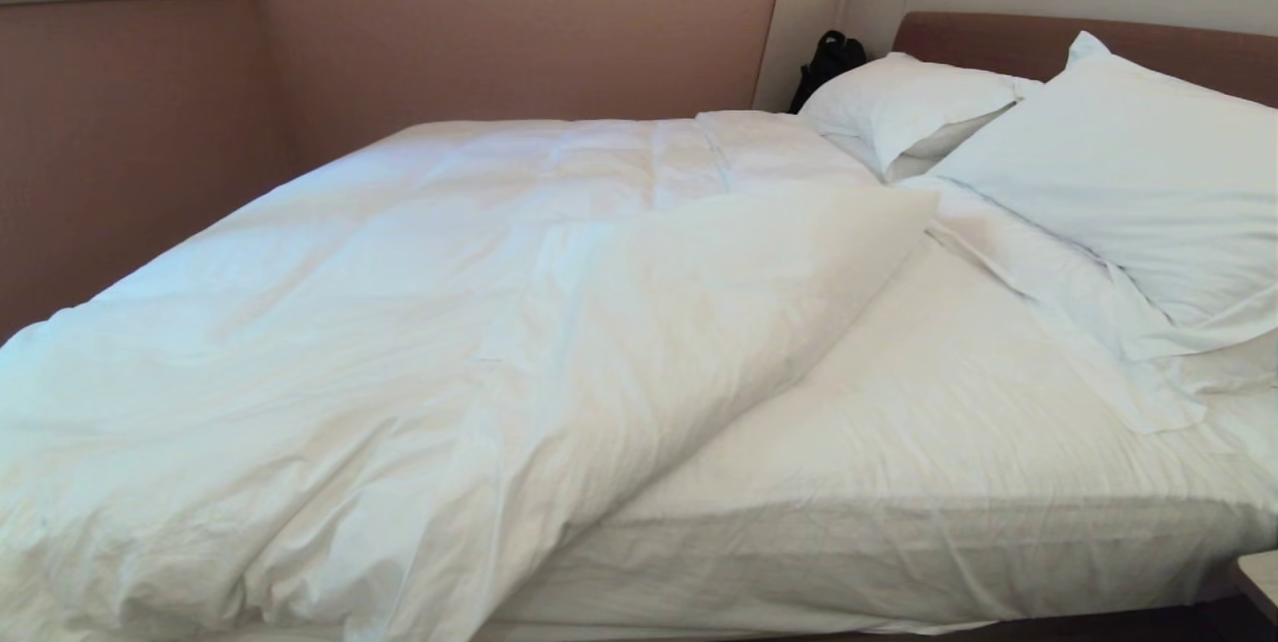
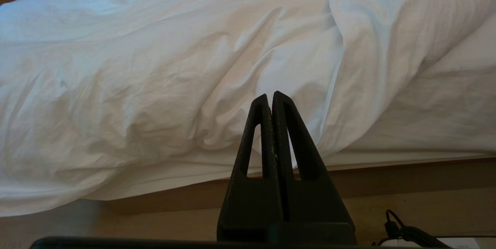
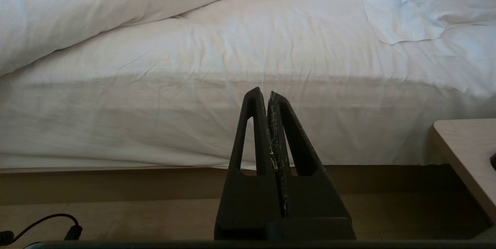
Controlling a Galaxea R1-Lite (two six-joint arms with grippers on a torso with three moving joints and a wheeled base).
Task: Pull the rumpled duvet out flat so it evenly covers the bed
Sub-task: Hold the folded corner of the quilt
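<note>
Both my left gripper (image 2: 270, 96) and right gripper (image 3: 262, 93) sit pinched empty short of the bed (image 1: 899, 562); the duvet (image 1: 419, 322), bunched ahead of the left one, looks soft, bulky, best grabbed at its folded edge.

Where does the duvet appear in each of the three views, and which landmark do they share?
Head view: the duvet covers the left and middle, one corner folded back.
Left wrist view: it fills most of the picture, beyond the shut left claw.
Right wrist view: it shows only in one corner.
Shared landmark: the bare fitted sheet.
</note>
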